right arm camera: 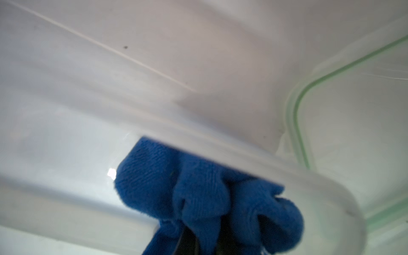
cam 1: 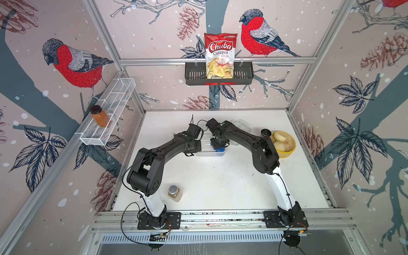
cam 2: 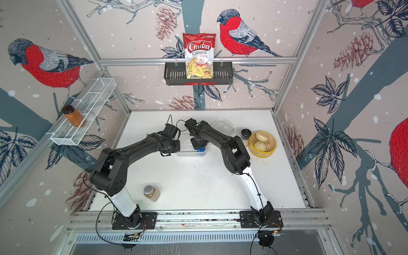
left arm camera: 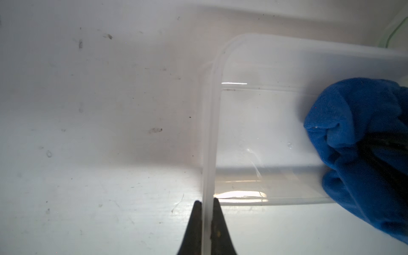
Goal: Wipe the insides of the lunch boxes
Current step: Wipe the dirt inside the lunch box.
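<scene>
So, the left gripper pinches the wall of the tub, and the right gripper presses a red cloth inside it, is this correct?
Not quite: the cloth is blue, not red, as the left wrist view shows. The rest holds: the left gripper pinches the wall of the tub, and the right gripper presses the cloth inside it.

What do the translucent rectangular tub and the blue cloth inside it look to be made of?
The translucent rectangular tub: likely thin plastic, smooth, semi-glossy; the table shows through its walls and highlights glint on its floor. The blue cloth: apparently microfibre or terry, matt; fine looped pile and soft folds show.
</scene>
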`<control>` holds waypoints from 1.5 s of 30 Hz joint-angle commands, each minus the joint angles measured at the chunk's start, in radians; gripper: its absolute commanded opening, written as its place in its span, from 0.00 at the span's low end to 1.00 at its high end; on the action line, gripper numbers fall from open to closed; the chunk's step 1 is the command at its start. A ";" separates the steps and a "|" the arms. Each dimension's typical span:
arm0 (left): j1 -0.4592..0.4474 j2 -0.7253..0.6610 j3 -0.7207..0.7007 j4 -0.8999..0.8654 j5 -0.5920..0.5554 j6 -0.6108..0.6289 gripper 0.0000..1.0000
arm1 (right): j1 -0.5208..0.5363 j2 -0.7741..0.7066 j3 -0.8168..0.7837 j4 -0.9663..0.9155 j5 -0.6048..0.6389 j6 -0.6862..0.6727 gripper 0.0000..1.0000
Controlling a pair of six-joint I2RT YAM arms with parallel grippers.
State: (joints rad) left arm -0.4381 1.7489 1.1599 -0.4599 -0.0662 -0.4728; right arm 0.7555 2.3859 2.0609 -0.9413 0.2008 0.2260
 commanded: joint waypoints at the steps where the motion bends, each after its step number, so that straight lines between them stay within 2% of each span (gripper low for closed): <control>1: 0.004 -0.009 -0.001 -0.051 -0.044 0.006 0.00 | -0.019 0.000 0.034 0.000 0.173 0.046 0.00; 4: 0.004 -0.012 -0.005 -0.049 -0.039 0.008 0.00 | -0.039 -0.040 0.023 0.114 0.053 0.082 0.00; 7: 0.004 -0.011 -0.003 -0.048 -0.029 0.011 0.00 | -0.056 -0.085 -0.011 0.262 -0.193 0.103 0.00; 10: 0.003 -0.002 0.005 -0.051 -0.019 0.015 0.00 | -0.044 -0.109 -0.026 0.378 -0.361 0.116 0.00; 12: 0.002 0.005 0.010 -0.052 -0.008 0.015 0.00 | -0.029 -0.088 0.008 0.390 -0.385 0.116 0.00; 18: 0.002 0.016 0.019 -0.054 0.009 0.011 0.00 | 0.016 0.068 0.202 0.265 -0.413 0.102 0.00; 23: 0.002 0.010 0.017 -0.063 0.007 0.010 0.00 | 0.058 0.088 0.172 0.344 -0.466 0.121 0.00; 28: 0.001 -0.017 -0.005 -0.069 0.012 0.008 0.00 | 0.032 0.111 0.165 0.426 -0.521 0.207 0.00; 31: 0.001 -0.035 -0.027 -0.072 0.006 0.004 0.00 | 0.001 0.110 0.158 0.437 -0.503 0.258 0.00; 34: 0.001 -0.038 -0.038 -0.083 -0.009 0.005 0.00 | -0.012 0.078 0.137 0.404 -0.431 0.245 0.00; 40: 0.002 -0.007 -0.022 -0.086 -0.012 0.007 0.00 | -0.019 -0.062 -0.039 0.377 -0.232 0.195 0.00; 45: 0.002 -0.004 -0.008 -0.089 -0.018 0.010 0.00 | -0.044 -0.146 -0.160 0.366 -0.127 0.221 0.00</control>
State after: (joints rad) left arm -0.4355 1.7412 1.1469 -0.4824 -0.0971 -0.4797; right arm 0.7231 2.2749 1.9400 -0.6010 -0.0624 0.4362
